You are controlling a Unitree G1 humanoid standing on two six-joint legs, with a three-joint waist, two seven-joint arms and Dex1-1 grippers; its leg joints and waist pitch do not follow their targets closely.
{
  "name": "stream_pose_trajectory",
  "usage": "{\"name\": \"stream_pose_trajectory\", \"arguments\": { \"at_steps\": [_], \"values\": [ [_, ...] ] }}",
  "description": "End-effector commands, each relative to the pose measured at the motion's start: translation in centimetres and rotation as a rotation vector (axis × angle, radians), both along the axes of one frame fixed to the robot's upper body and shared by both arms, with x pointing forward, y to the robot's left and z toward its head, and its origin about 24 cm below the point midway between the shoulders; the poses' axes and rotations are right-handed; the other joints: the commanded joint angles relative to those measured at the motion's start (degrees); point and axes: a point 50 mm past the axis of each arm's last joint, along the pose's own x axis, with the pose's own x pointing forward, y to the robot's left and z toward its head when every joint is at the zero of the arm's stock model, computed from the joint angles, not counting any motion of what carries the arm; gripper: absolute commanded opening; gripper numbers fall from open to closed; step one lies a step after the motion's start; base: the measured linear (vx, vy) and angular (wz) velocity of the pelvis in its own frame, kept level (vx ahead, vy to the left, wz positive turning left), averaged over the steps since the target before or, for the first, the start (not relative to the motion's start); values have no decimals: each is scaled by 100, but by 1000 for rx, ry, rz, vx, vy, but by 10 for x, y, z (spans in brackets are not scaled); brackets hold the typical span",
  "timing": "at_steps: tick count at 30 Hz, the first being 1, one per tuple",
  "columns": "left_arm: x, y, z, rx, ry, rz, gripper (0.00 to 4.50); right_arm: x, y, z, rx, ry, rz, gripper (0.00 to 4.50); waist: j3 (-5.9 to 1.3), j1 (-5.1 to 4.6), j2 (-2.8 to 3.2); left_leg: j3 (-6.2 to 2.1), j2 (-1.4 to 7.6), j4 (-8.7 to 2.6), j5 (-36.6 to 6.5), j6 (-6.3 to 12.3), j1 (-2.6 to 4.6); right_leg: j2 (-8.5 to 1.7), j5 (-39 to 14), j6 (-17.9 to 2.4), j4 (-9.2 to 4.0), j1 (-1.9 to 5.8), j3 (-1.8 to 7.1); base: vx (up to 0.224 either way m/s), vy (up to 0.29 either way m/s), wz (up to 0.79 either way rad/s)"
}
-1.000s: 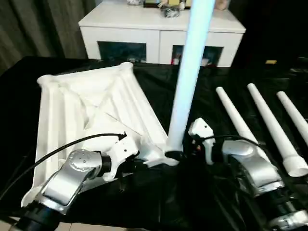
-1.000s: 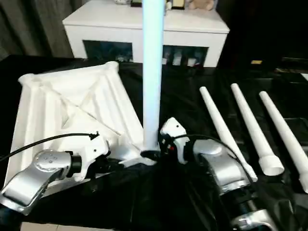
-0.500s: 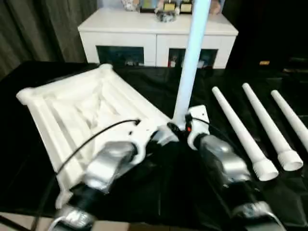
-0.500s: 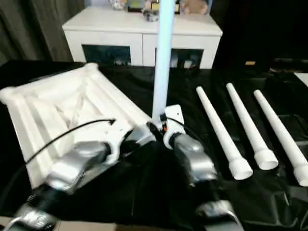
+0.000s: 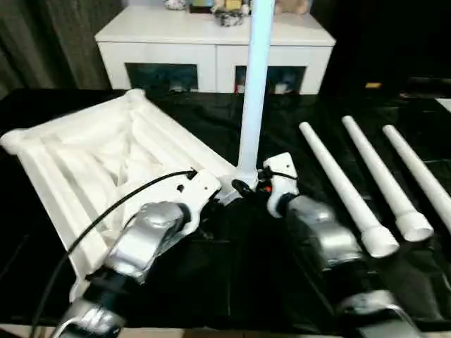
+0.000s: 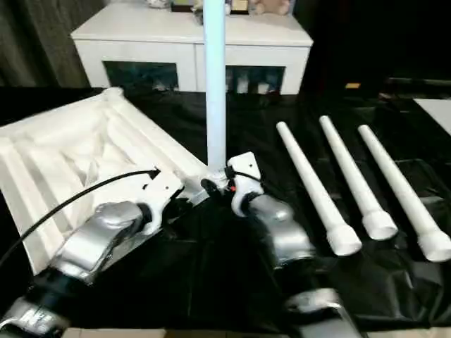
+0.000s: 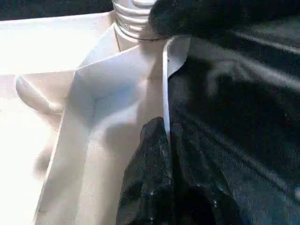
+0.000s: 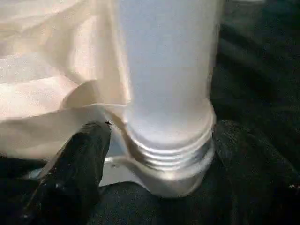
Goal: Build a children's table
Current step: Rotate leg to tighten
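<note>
The white table top (image 5: 106, 158) lies ribbed side up on the left of the black work table. One tube leg (image 5: 252, 84) stands upright in its near right corner socket (image 8: 154, 178), threaded collar showing. My right gripper (image 8: 159, 136) has its fingers (image 8: 77, 168) on either side of that collar, shut on the leg. My left gripper (image 7: 168, 136) is shut on the thin rim of the table top (image 7: 117, 93) just beside the socket. Three loose legs (image 5: 342, 186) lie side by side to the right.
A white cabinet with glass doors (image 5: 211, 49) stands behind the black-covered work table (image 5: 232, 282), small objects on its top. A black cable (image 5: 113, 211) arcs over my left forearm. Dark curtains hang at the back left.
The head view has shifted. The table top has swung, its far corner going left, and the leg stands straighter. Both forearms reach further forward, grippers still at the same corner.
</note>
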Motion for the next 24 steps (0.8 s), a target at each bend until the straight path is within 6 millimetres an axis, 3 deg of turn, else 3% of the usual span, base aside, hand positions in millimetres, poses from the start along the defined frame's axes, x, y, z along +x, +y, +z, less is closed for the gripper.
{"name": "stream_pose_trajectory", "arguments": {
  "at_steps": [1,2,6,9,11,15,19,24],
  "values": [
    [-7,-1,0,-25,-3,-71,0,-6,-3,4,-18,-19,116,375,-288,61,-22,-65,250,-493,-1942,151,9,-279,-1962,-999,-362,209,219,0,0,0],
    [-11,1,0,-36,15,-114,0,-10,-10,5,-39,-32,183,375,-299,115,-33,-45,250,-469,-1748,216,3,-283,-1743,-1088,-320,227,238,0,0,0],
    [-21,3,1,-54,37,-221,0,-17,-20,7,-71,-49,281,375,-315,186,-41,-2,244,-424,-1558,291,39,-281,-1567,-1219,-277,216,267,47,-18,7],
    [-32,6,4,-67,72,-315,0,-24,-27,7,-112,-45,374,375,-368,250,-21,3,255,-363,-643,539,-8,-248,-419,-1517,-118,279,245,61,-26,5],
    [-34,8,6,-72,82,-334,0,-27,-30,6,-127,-37,406,375,-370,294,-18,29,243,-330,-538,643,16,-228,-122,-1678,-79,261,247,0,0,0],
    [-37,10,7,-73,92,-352,0,-29,-31,5,-125,-31,433,375,-346,304,-16,9,258,-346,-679,608,-21,-243,-391,-1654,-88,277,241,0,0,0],
    [-40,11,6,-74,103,-364,0,-31,-30,5,-109,-20,462,375,-296,285,-26,-5,277,-408,-1469,249,22,-254,-1504,-1349,-201,233,257,0,0,0],
    [-41,12,6,-74,108,-366,0,-31,-30,5,-92,-3,475,341,-301,274,-38,-18,267,-417,-1464,195,-6,-254,-1600,-1222,-202,247,262,0,0,0]
  ]
}}
